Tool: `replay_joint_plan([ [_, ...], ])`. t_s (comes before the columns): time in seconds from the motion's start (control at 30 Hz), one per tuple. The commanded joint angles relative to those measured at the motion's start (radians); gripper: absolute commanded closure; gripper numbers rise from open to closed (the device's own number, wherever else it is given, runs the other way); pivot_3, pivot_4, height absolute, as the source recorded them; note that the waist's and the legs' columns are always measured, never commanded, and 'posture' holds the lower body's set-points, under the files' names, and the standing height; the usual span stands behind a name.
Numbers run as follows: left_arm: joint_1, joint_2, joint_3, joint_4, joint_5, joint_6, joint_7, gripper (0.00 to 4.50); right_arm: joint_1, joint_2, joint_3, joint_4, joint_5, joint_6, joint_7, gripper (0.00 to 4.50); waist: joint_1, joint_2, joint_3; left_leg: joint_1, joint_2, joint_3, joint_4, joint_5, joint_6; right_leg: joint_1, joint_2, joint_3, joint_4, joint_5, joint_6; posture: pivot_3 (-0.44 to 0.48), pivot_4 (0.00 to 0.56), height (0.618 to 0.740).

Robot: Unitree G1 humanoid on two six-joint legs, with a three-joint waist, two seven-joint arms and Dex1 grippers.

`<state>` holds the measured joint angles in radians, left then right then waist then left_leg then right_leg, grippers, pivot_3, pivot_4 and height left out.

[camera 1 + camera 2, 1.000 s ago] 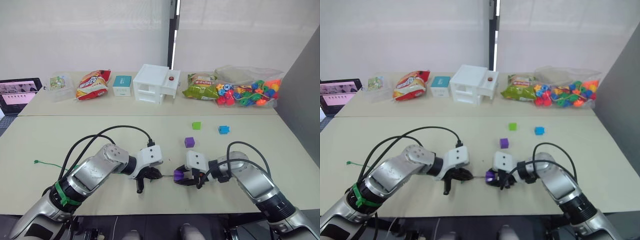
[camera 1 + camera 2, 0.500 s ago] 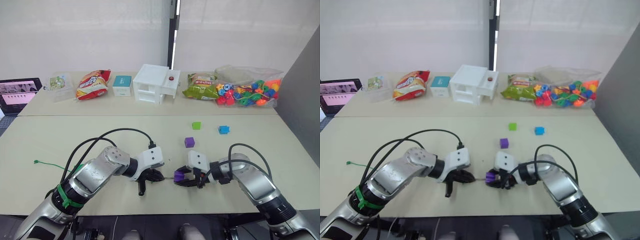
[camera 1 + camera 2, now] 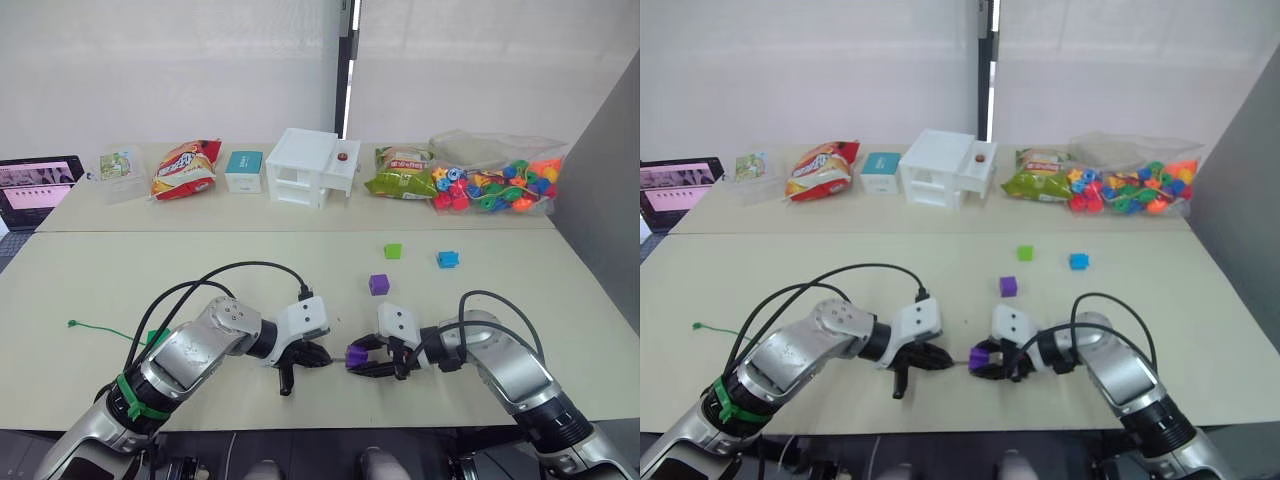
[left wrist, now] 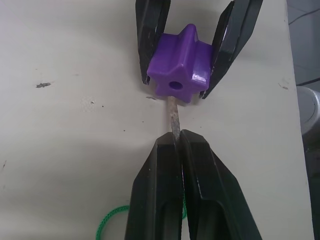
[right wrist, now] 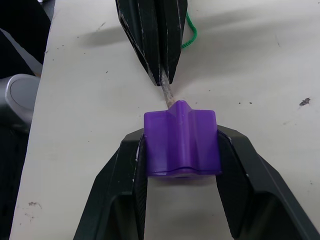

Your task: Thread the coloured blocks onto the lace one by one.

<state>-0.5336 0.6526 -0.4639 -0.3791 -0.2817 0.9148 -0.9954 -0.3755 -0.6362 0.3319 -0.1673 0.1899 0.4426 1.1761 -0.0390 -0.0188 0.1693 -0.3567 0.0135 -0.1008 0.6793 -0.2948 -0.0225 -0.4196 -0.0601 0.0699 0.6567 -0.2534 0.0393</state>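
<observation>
A purple star-edged block [image 4: 181,64] is clamped between the fingers of my right gripper [image 3: 357,356], low over the table near its front edge. My left gripper [image 4: 176,145] is shut on the stiff tip [image 4: 173,117] of the green lace [image 5: 191,32], facing the block closely. The tip touches the block's face just beside its hole. The lace trails away to its tail [image 3: 75,323] at the far left. Loose on the table further back lie another purple block [image 3: 378,284], a light green block [image 3: 393,251] and a blue block [image 3: 447,259].
Along the back table stand an open laptop, a clear box [image 3: 117,165], a red snack bag [image 3: 186,168], a teal box [image 3: 244,170], a small white drawer unit [image 3: 310,167], a green snack bag [image 3: 400,172] and a bag of mixed beads [image 3: 495,185].
Both grippers have crept slightly toward the table's front edge and a little closer together. The lace tip now reaches the purple block's face.
</observation>
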Motion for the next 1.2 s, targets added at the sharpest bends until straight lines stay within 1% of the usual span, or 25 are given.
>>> replay_joint_plan([
  [0.03,-0.002,0.019,0.048,-0.05,-0.025,-0.043,-0.018,4.5,0.021,-0.015,0.018,0.011,-0.006,-0.007,0.013,3.13,0.0,0.0,0.0,0.0,0.0,0.0,0.0,0.0,0.0,0.0,0.0,0.0,0.0,0.0,0.0,0.0,0.15,0.74],
  [0.23,0.003,0.05,0.074,-0.045,-0.041,-0.056,-0.026,4.5,0.033,-0.036,0.002,0.023,0.002,-0.02,0.02,3.13,0.001,0.0,0.0,0.0,0.0,0.0,0.0,0.0,0.0,0.0,0.0,0.0,0.0,0.0,0.0,0.0,0.15,0.74],
  [0.6,0.022,0.052,0.089,-0.063,-0.061,-0.053,-0.021,4.5,0.048,-0.035,0.001,0.044,0.016,-0.036,0.014,3.13,0.006,0.0,0.0,0.0,0.0,0.0,0.0,0.0,0.0,0.001,0.0,0.0,0.0,0.0,0.0,0.0,0.15,0.74],
  [0.77,0.04,0.061,0.073,-0.084,-0.072,-0.04,-0.028,4.5,0.049,-0.037,0.0,0.041,0.016,-0.03,0.009,3.13,0.006,0.0,0.0,0.0,0.0,0.0,0.0,0.0,0.0,0.001,0.0,0.0,0.0,0.0,0.0,0.0,0.15,0.74],
  [1.03,0.026,0.034,0.057,-0.068,-0.067,-0.043,-0.004,4.5,0.04,-0.037,0.009,0.018,0.012,-0.013,0.004,3.13,0.007,0.0,0.0,0.0,0.0,0.0,0.0,0.0,0.0,0.001,0.0,0.0,0.0,0.0,0.0,0.0,0.15,0.74],
  [1.2,0.023,0.035,0.039,-0.066,-0.068,-0.026,-0.004,4.5,0.039,-0.034,0.009,0.001,0.014,-0.003,-0.003,3.13,0.006,0.0,0.0,0.001,0.0,0.0,0.0,0.0,0.0,0.001,0.0,0.0,0.0,0.0,0.0,0.0,0.15,0.74],
])
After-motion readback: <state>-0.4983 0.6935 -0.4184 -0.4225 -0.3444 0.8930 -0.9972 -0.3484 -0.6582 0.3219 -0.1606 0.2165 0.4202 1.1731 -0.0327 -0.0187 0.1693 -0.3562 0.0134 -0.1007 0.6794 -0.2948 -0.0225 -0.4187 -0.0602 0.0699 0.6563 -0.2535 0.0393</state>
